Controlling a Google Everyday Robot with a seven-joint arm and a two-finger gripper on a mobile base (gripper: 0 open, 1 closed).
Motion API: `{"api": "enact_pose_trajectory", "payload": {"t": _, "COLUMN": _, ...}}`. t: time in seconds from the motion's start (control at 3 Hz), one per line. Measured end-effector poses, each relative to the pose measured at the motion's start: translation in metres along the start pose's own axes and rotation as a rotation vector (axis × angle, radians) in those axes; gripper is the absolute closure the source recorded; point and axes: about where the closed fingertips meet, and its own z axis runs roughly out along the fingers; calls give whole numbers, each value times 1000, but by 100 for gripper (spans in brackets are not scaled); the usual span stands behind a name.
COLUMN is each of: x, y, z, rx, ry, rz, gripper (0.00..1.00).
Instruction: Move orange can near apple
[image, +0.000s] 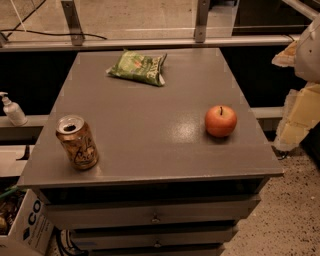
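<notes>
The orange can (77, 142) stands upright near the front left corner of the grey table (150, 105); it is orange-tan with dark swirls and an opened silver top. The red-orange apple (220, 120) with a short dark stem sits on the right side of the table, far from the can. My gripper (300, 102) shows as pale cream and white shapes at the right edge of the view, beyond the table's right side, level with the apple and touching nothing.
A green crinkled snack bag (138, 67) lies at the back middle of the table. Drawers (155, 218) are under the tabletop. A white pump bottle (12, 110) stands on a ledge to the left. A cardboard box (25, 225) sits on the floor at lower left.
</notes>
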Motion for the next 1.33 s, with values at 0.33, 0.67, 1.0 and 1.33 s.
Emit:
{"api": "enact_pose_trajectory", "payload": {"t": 0.33, "x": -23, "y": -9, "z": 18, "rx": -28, "ry": -31, "rz": -61, "gripper": 0}}
{"api": "enact_pose_trajectory", "payload": {"t": 0.67, "x": -58, "y": -20, "z": 40, "rx": -68, "ry": -96, "rz": -142, "gripper": 0}}
{"api": "enact_pose_trajectory", "payload": {"t": 1.0, "x": -93, "y": -25, "z": 65, "rx": -115, "ry": -160, "rz": -218, "gripper": 0}}
{"api": "enact_pose_trajectory", "payload": {"t": 1.33, "x": -120, "y": -18, "z": 81, "rx": -155, "ry": -231, "rz": -263, "gripper": 0}}
